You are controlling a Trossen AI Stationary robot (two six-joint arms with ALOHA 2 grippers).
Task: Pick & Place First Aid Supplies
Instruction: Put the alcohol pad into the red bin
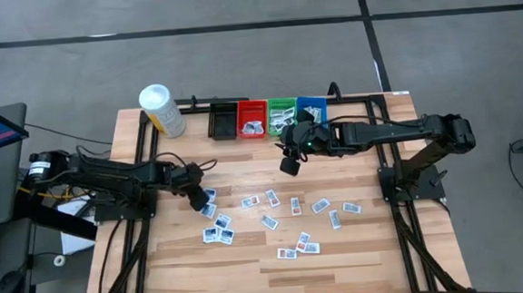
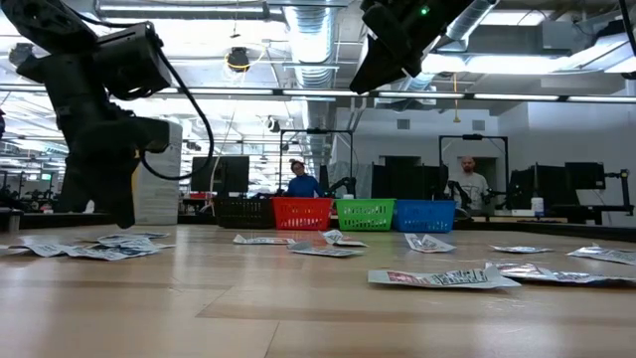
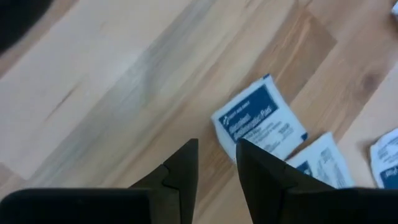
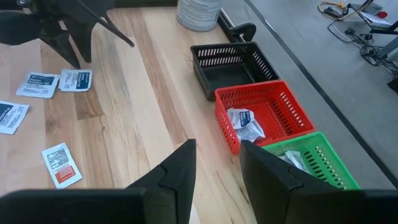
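Risk: The left gripper point(image 1: 199, 203) hangs low over the left edge of the packet cluster, and two packets there lie touching or overlapping; closing on that spot could, in my judgement, lift both at once or nudge the blue-print packet point(image 3: 259, 121) aside rather than catch it.

Second risk: The packets lie flat on the wooden table point(image 1: 251, 274), so fingertips that stop short of the surface may slide over a packet's edge and come up with nothing.

Left gripper: Its two dark fingers point(image 3: 180, 171) stand slightly apart with only a narrow gap between them, holding nothing; bare wood shows through the gap.

Packet and left gripper: The blue-print packet lies on the table just beside the fingertips, off to one side of the gap rather than between the fingers, with a second packet point(image 3: 320, 162) touching it.

Right gripper: The right gripper point(image 1: 291, 166) hovers above the table just in front of the green bin point(image 4: 317, 162), fingers parted a little and empty.

Supplies: Most first aid supplies point(image 1: 271, 220) are scattered across the table's middle, well apart from the bins; a few already sit in the red and green bins.
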